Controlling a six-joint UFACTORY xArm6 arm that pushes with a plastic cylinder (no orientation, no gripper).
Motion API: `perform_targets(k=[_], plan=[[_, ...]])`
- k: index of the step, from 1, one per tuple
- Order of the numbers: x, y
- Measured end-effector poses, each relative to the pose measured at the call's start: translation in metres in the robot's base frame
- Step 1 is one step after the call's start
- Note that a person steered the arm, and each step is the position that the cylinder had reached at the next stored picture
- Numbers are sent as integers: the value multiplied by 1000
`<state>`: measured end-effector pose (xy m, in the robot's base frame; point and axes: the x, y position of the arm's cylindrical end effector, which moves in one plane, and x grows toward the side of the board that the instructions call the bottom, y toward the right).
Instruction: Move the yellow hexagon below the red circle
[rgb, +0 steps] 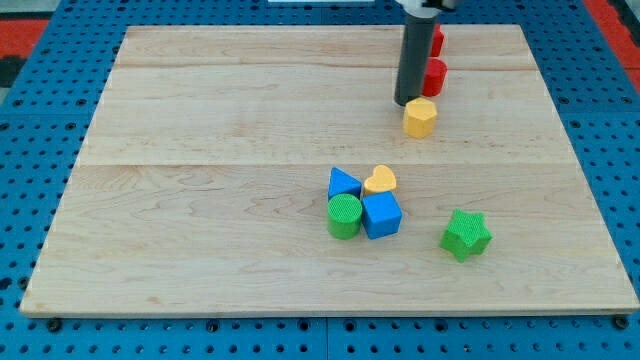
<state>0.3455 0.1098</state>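
Pale wood desk (200, 200): my tip (409, 102), a bare rod with nothing to clamp, touches the upper-left edge of the light, rigid, easy-sliding yellow hexagon (420, 117), just below the red circle (433, 76).

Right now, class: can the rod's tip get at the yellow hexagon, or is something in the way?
Probably yes. My tip sits just above-left of the yellow hexagon, seemingly touching it, with nothing between them. The red blocks lie behind, toward the view's top.
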Motion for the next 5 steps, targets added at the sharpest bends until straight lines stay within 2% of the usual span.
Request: perform_targets(k=[1, 2, 4, 5], plan=[[-21, -68], [14, -55], [21, -11], [25, -38]])
